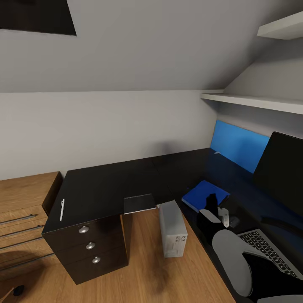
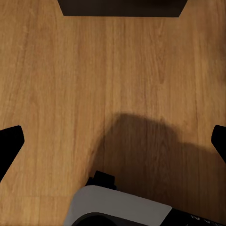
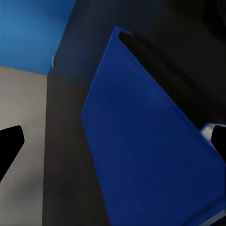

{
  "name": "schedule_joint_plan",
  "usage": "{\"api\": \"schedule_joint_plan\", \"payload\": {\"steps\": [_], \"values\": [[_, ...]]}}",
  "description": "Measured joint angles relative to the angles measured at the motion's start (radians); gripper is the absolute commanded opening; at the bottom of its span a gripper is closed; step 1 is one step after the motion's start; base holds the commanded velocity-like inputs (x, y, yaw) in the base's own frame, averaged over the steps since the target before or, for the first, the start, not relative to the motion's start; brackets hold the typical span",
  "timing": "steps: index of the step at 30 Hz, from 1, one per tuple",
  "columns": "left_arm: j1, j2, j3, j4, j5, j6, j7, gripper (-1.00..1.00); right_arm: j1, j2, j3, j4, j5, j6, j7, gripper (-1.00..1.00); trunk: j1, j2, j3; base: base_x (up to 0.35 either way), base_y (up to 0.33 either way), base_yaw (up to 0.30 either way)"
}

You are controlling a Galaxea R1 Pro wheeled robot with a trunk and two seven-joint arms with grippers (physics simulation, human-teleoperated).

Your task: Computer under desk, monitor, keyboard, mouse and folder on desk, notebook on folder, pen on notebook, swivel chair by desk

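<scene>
Folder [image 1: 205, 195] flat on desk [image 1: 109, 189], right gripper [image 3: 113, 141] above it, fingers apart, left gripper [image 2: 113, 141] spread over floor [image 2: 70, 84].

I see the desk [image 1: 109, 185] with a glossy black top that throws back a blue sheen near the folder [image 1: 205, 195], itself smooth and matt. My floor [image 1: 168, 277] reads as warm grained wood. The drawer knobs [image 1: 83, 229] look like brushed metal.
</scene>
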Motion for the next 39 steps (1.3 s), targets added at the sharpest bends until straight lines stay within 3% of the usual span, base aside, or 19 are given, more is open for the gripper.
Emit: {"api": "schedule_joint_plan", "payload": {"steps": [14, 39], "values": [[0.0, -0.001, 0.001, 0.001, -0.001, 0.001, 0.0, 1.0, 0.0, 0.001, 0.001, -0.001, 0.002, 0.0, 0.001, 1.0, 0.0, 0.0, 0.0, -0.023, 0.0, 0.0], [0.0, -0.002, -0.004, 0.002, 0.001, 0.009, 0.0, 1.0, 0.0, 0.008, 0.004, -0.003, 0.008, -0.002, 0.01, 1.0, -0.096, 0.175, 0.078, 0.0, 0.0, 0.0]]}}
